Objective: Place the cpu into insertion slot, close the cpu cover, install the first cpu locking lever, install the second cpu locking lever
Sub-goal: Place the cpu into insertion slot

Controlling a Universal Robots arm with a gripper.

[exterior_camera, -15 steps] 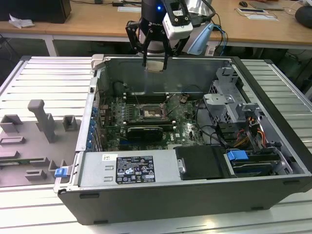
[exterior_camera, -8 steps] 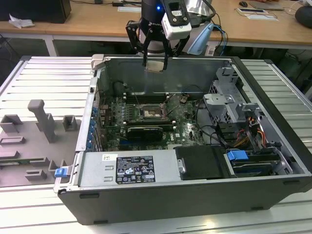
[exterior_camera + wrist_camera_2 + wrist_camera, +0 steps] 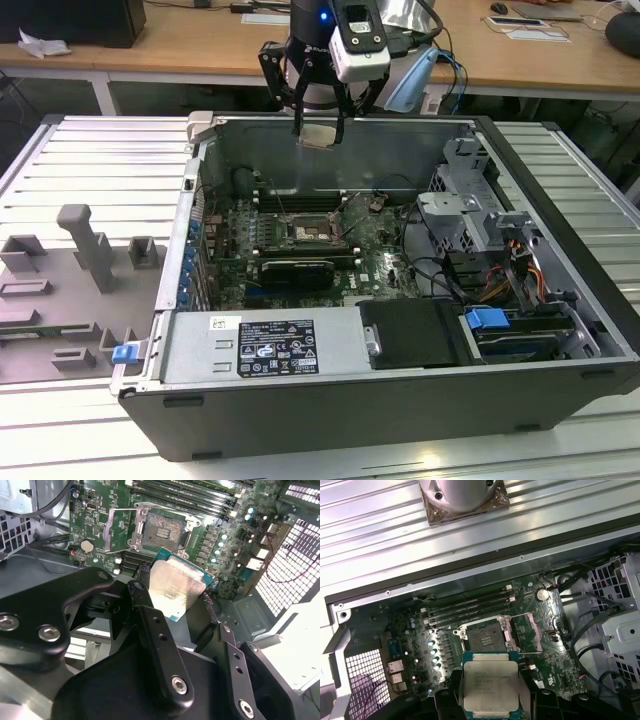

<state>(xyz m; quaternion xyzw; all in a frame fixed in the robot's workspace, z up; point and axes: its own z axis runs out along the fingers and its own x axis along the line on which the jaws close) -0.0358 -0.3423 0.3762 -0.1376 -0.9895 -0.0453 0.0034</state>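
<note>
In the exterior view the black gripper (image 3: 320, 133) is clamping the flat silver-grey square cpu (image 3: 321, 139) between its fingers; in the second wrist view the cpu is hanging clear of the dark-centred square insertion slot (image 3: 162, 530); in the first wrist view that slot is lying uncovered, so placement, I judge, is demanding squared alignment.

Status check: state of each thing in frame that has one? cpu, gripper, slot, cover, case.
cpu: held in the gripper, above the board, not seated.
gripper: shut on the cpu.
insertion slot: empty, uncovered.
cpu cover: swung open beside the insertion slot.
computer case: lying on its side, side panel off.
</note>
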